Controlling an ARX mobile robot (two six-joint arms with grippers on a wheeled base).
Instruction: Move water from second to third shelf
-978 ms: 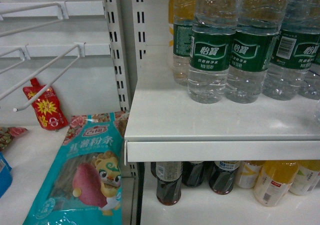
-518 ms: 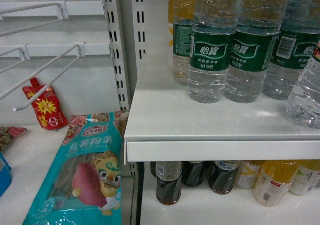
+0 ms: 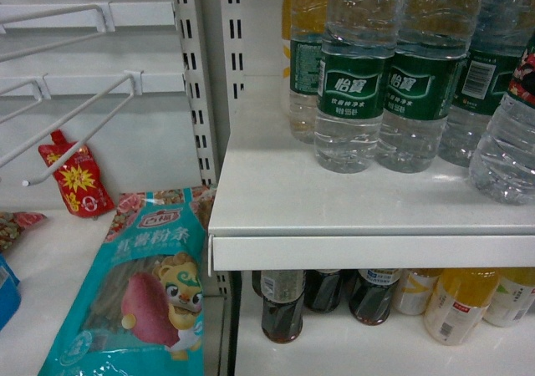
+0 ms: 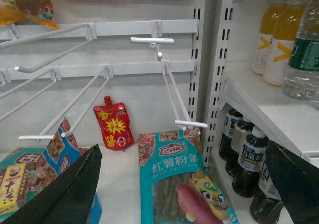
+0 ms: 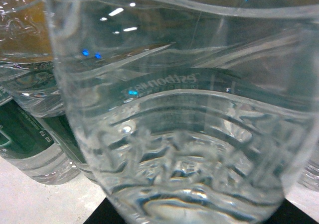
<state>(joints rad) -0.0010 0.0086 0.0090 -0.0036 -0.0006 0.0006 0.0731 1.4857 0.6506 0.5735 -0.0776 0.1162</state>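
Water bottle (image 3: 504,146) tilts at my head view's right edge over the white shelf (image 3: 334,200); my left gripper (image 4: 184,184) gapes wide, right grip unclear.

left gripper (image 4: 184,189): 2 flat, matte black fingers (image 4: 65,194), broad and tapering to blunt ends
right gripper: only a black sliver of its body shows

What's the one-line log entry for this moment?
stage: water in transit | water bottle: tilted at right edge above upper shelf, fills right wrist view | right tool: hidden | left tool: open, idle by snack hooks
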